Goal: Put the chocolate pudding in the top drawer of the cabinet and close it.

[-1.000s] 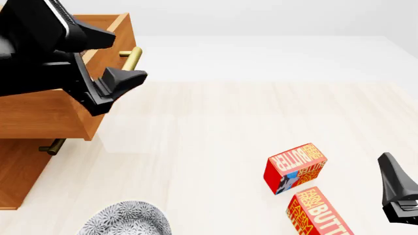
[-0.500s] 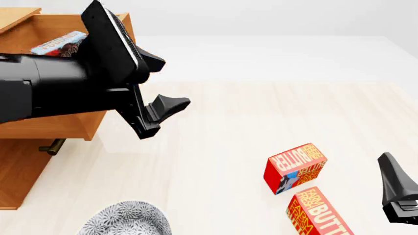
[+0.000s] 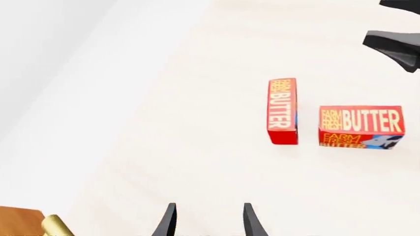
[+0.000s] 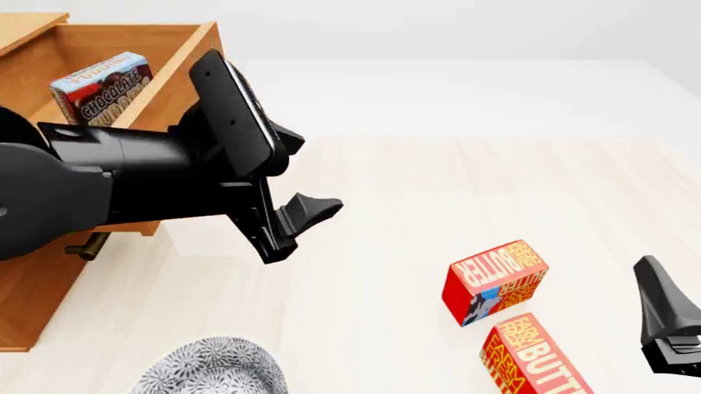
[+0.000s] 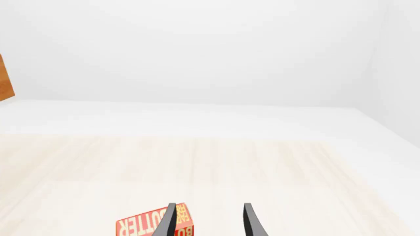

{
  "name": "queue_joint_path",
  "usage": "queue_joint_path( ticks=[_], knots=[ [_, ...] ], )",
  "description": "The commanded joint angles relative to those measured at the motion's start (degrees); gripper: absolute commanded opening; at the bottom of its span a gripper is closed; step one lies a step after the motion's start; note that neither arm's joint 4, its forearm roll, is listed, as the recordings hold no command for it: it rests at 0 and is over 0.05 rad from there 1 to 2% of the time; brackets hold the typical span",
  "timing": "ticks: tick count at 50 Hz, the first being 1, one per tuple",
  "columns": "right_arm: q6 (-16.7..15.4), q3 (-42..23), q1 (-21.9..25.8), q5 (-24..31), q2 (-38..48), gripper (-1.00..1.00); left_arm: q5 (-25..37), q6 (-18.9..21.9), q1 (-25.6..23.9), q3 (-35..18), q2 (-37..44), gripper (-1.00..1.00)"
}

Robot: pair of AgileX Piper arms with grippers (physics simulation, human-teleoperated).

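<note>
Black pincer beside wooden drawer.

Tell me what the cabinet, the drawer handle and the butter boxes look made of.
The cabinet: warm brown wood, judging by the visible grain, matte finish. The drawer handle: likely brass, a yellow metallic sheen on a round bar. The butter boxes: probably printed cardboard, with sharp edges and flat lettered red faces.

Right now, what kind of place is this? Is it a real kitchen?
Probably not a real kitchen: it looks like a computer-made test table. A plain pale table holds only a wooden cabinet, two butter boxes and a patterned bowl, with blank white walls and black robot arms.
</note>
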Motion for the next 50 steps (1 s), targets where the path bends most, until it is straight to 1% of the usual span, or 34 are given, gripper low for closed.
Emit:
queue_joint_path(
  ticks=[1, 7, 10, 12, 14, 15, 16, 19, 21, 22, 24, 26, 28, 29, 31, 32, 34, 36, 41, 43, 46, 48, 49, 50],
  knots=[
    [0.2, 0.0, 0.0, 0.1, 0.0, 1.00, -1.6, -2.4, 0.6, 1.7, 1.0, 1.00],
    [0.2, 0.0, 0.0, 0.1, 0.0, 1.00, -1.5, -3.4, 0.4, 1.8, 1.4, 1.00],
    [0.2, 0.0, 0.0, 0.1, 0.0, 1.00, -2.0, -3.3, 1.4, 3.3, 1.2, 1.00],
    [0.2, 0.0, 0.0, 0.1, 0.0, 1.00, -1.4, -5.3, 0.7, 2.2, 2.2, 1.00],
    [0.2, 0.0, 0.0, 0.1, 0.0, 1.00, -1.8, -4.3, 2.0, 3.4, 1.0, 1.00],
    [0.2, 0.0, 0.0, 0.1, 0.0, 1.00, -1.5, -5.2, 1.4, 2.8, 1.6, 1.00],
    [0.2, 0.0, 0.0, 0.1, 0.0, 1.00, -1.9, -4.7, 2.0, 3.5, 1.1, 1.00],
    [0.2, 0.0, 0.0, 0.1, 0.0, 1.00, -2.0, -5.3, 2.2, 3.6, 1.3, 1.00],
    [0.2, 0.0, 0.0, 0.1, 0.0, 1.00, -2.7, -5.2, 3.7, 5.3, 0.7, 1.00],
    [0.2, 0.0, 0.0, 0.1, 0.0, 1.00, -2.5, -6.7, 3.3, 4.9, 1.5, 1.00],
    [0.2, 0.0, 0.0, 0.1, 0.0, 1.00, -2.9, -6.0, 4.0, 6.0, 0.6, 1.00],
    [0.2, 0.0, 0.0, 0.1, 0.0, 1.00, -2.5, -7.2, 4.1, 5.8, 0.6, 1.00],
    [0.2, 0.0, 0.0, 0.1, 0.0, 1.00, -2.5, -7.6, 4.6, 6.2, 0.3, 1.00],
    [0.2, 0.0, 0.0, 0.1, 0.0, 1.00, -2.0, -9.8, 4.0, 5.2, 1.0, 1.00],
    [0.2, 0.0, 0.0, 0.1, 0.0, 1.00, -1.8, -10.0, 4.2, 5.2, 1.0, 1.00],
    [0.2, 0.0, 0.0, 0.1, 0.0, 1.00, -1.9, -9.5, 4.7, 5.6, 0.4, 1.00],
    [0.2, 0.0, 0.0, 0.1, 0.0, 1.00, -1.3, -11.9, 4.0, 4.7, 1.3, 1.00],
    [0.2, 0.0, 0.0, 0.1, 0.0, 1.00, -1.5, -11.4, 4.4, 5.1, 0.9, 1.00],
    [0.2, 0.0, 0.0, 0.1, 0.0, 1.00, -1.1, -13.2, 3.5, 4.4, 2.4, 1.00],
    [0.2, 0.0, 0.0, 0.1, 0.0, 1.00, -0.8, -13.8, 4.7, 4.5, 1.9, 1.00],
    [0.2, 0.0, 0.0, 0.1, 0.0, 1.00, -0.7, -15.2, 5.1, 4.6, 1.9, 1.00],
    [0.2, 0.0, 0.0, 0.1, 0.0, 1.00, -0.9, -14.9, 6.2, 5.2, 1.2, 1.00],
    [0.2, 0.0, 0.0, 0.1, 0.0, 1.00, -0.9, -15.9, 5.9, 5.0, 1.6, 1.00],
    [0.2, 0.0, 0.0, 0.1, 0.0, 1.00, -1.2, -15.9, 6.2, 5.3, 1.8, 1.00]
  ],
)
